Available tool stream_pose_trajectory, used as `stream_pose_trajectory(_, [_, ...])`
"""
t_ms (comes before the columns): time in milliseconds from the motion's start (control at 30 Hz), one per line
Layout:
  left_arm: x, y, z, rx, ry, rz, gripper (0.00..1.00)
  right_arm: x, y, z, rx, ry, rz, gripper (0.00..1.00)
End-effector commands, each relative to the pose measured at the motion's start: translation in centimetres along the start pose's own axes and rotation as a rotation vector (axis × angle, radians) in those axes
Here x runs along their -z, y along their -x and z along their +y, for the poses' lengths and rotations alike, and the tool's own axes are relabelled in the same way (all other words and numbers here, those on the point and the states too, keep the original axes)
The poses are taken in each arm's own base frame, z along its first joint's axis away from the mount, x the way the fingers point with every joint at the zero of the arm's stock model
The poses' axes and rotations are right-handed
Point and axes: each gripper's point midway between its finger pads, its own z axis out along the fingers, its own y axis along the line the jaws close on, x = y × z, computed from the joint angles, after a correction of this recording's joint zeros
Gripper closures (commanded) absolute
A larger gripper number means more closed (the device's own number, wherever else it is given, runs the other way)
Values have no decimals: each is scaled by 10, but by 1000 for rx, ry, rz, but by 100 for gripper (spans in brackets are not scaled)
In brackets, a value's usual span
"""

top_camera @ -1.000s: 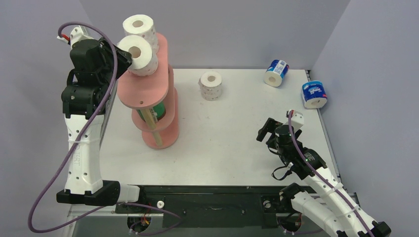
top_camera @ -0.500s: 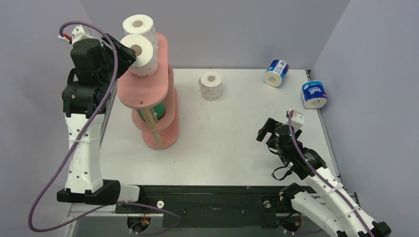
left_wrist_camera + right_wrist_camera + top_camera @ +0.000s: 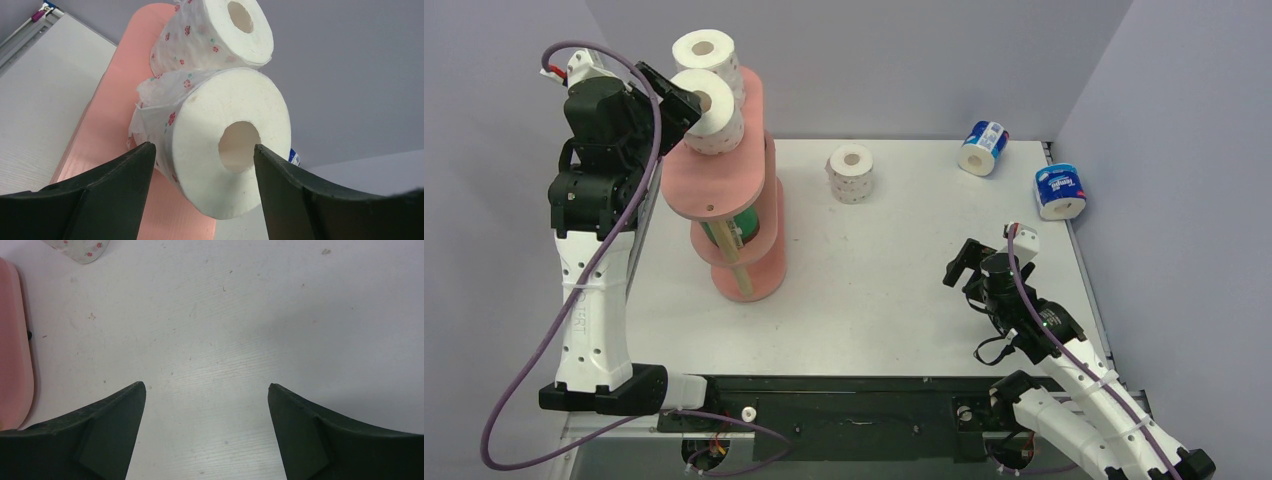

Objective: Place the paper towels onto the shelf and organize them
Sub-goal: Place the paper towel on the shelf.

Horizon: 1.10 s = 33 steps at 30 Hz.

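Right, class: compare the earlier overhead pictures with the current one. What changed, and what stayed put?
The left fingers spread apart, letting go of the nearer dotted roll, which stays atop the shelf. The right fingers and the three table rolls are unchanged.

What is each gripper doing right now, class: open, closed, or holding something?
Left gripper: open, straddling the near dotted roll on the shelf's top board.
Right gripper: open, holding nothing.

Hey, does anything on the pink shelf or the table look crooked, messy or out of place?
Yes. On the top board of the shelf, the nearer dotted roll has a loose, rumpled outer sheet. On the table, the two blue-wrapped rolls lie on their sides by the far right edge.
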Motion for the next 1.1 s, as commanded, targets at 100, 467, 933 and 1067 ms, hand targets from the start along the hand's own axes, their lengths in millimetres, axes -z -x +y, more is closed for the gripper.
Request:
stream_pose_trajectory(100, [10,20,-20,7,-81,-61,33,2,13,5,-20,19,-44,13])
stream_pose_trajectory(467, [1,9,-11,-2,-59,-36,47,2,12,2,-20,13,-46,13])
stream_pose_trajectory(933, [16,13,-20,12,-104,-36,73,3,12,4,-23,20,-43,13])
stream_pose_trajectory(1067, [26,18,-26,29,-131,-39,75,4,14,5,-26,25,-47,13])
